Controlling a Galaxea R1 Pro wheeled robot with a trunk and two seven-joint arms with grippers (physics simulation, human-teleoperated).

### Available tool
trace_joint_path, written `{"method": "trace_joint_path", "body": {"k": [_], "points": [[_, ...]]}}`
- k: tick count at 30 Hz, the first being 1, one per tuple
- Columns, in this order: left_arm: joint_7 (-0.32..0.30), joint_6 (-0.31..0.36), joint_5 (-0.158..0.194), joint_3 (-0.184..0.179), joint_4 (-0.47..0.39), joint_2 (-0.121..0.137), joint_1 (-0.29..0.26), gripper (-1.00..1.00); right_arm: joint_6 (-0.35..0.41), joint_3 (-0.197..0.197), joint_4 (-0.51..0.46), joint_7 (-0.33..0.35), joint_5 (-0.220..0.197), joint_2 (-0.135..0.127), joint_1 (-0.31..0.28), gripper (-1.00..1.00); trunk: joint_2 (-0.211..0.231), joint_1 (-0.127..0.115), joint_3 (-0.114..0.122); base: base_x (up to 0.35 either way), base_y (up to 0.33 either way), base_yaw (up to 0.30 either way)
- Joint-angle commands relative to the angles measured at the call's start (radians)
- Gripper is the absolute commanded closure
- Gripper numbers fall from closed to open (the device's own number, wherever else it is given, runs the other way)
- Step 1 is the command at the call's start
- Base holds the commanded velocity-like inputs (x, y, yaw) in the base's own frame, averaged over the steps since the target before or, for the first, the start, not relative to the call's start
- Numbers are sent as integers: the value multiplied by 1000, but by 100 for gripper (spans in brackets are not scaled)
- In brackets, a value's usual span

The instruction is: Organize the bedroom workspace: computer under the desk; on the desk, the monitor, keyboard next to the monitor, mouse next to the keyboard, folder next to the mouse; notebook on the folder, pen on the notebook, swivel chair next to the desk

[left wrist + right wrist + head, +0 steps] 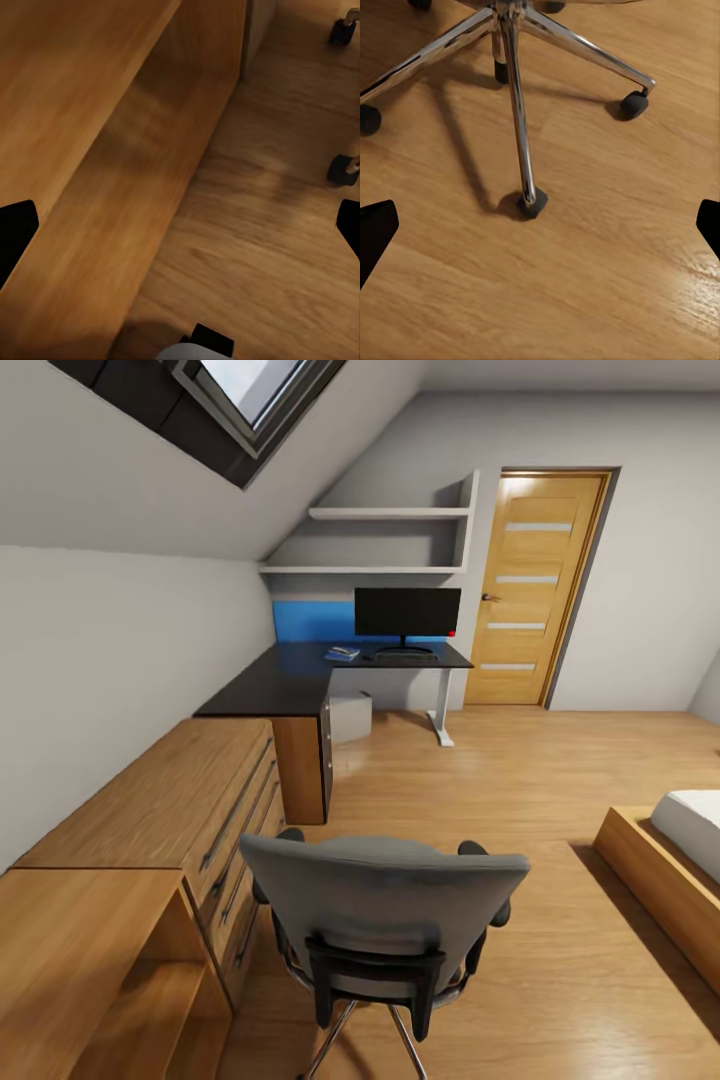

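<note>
One desk [300, 685] is seen in the centre of the head view, its dark L-shaped top set into the corner under the sloped ceiling, presumably to use the low wall. One swivel chair [385, 895] is seen at lower centre, backrest toward the camera and well apart from the desk, so it is judged not yet positioned; the seat is hidden, and no folder can be made out. One monitor [407, 612] is stood at the desk's back edge, one keyboard [405, 656] just in front of it, and a small stack, likely the notebook [342, 653], to its left. One pale box, probably the computer [350, 717], is kept below. Both grippers' fingertips are seen at frame edges, spread wide apart, nothing grasped.
</note>
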Motion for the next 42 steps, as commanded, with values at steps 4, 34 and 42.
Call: {"method": "trace_joint_path", "body": {"k": [4,34,42], "points": [[3,-1,6,-1,-2,1,0,-100,-3,9,2,-6,-3,0,-1,-100,-29,15,-13,0,0,0],[-4,135,6,-2,-320,1,-1,-100,-4,3,-7,-10,-6,-11,-3,-100,-239,130,-107,0,0,0],[-10,777,5,-5,-657,-3,-11,-100,-2,-3,-36,-117,-107,-37,-30,-100,-295,161,-132,0,0,0]]}}
